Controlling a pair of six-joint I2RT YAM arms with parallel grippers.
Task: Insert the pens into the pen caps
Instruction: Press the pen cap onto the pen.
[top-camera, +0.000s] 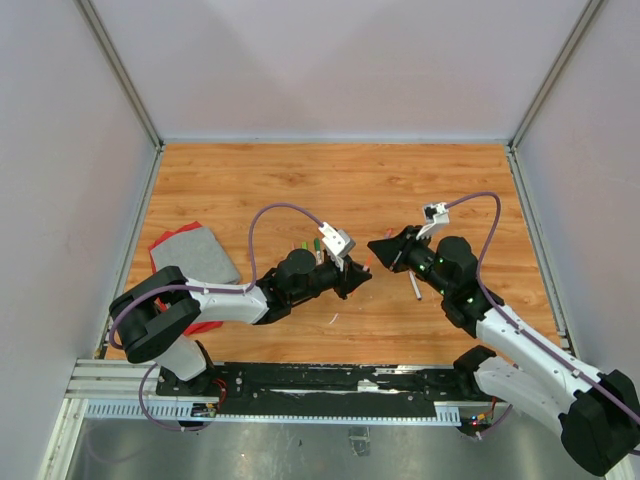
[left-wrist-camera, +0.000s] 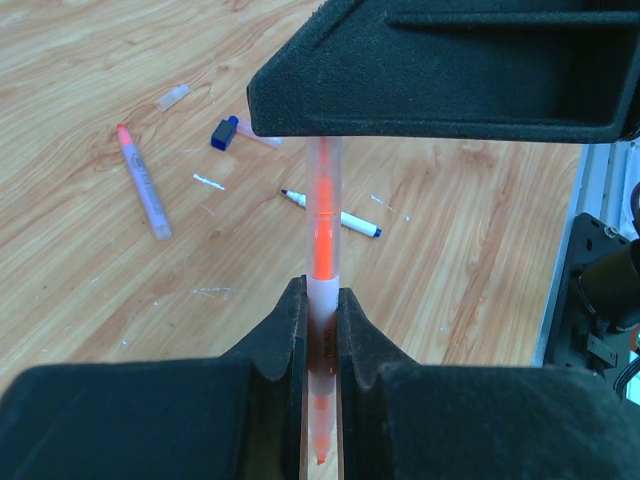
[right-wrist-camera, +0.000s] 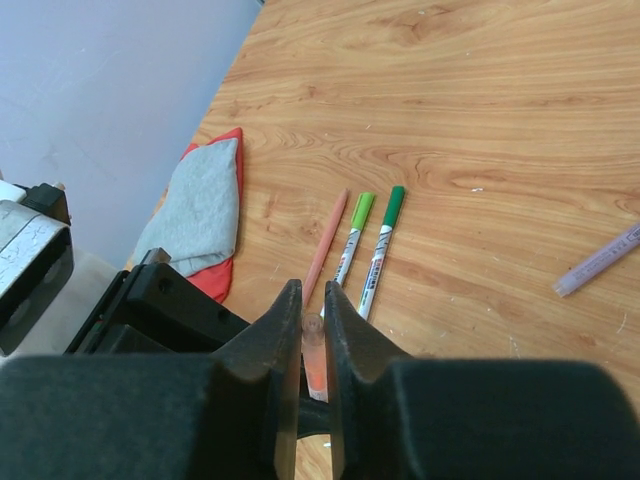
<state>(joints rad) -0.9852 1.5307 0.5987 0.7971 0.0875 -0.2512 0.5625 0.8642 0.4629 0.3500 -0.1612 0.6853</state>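
Observation:
An orange pen (left-wrist-camera: 323, 230) with a white barrel is held up off the table, and my left gripper (left-wrist-camera: 322, 300) is shut on its barrel. A clear pen cap (right-wrist-camera: 314, 345) covers its far end, with orange showing through. My right gripper (right-wrist-camera: 312, 300) is shut on that cap, tip to tip with the left gripper (top-camera: 358, 277) at the table's middle. From the left wrist, the right gripper's finger (left-wrist-camera: 440, 70) hides the top of the cap. Two green pens (right-wrist-camera: 368, 235) and a pink-orange pen (right-wrist-camera: 328, 240) lie side by side below.
A purple pen (left-wrist-camera: 146, 190), a blue cap (left-wrist-camera: 224, 132), a clear cap (left-wrist-camera: 172, 96) and a thin blue-ended pen (left-wrist-camera: 335, 212) lie loose on the wood. A grey and red cloth (top-camera: 195, 255) sits at the left. Another pen (top-camera: 414, 285) lies by the right arm.

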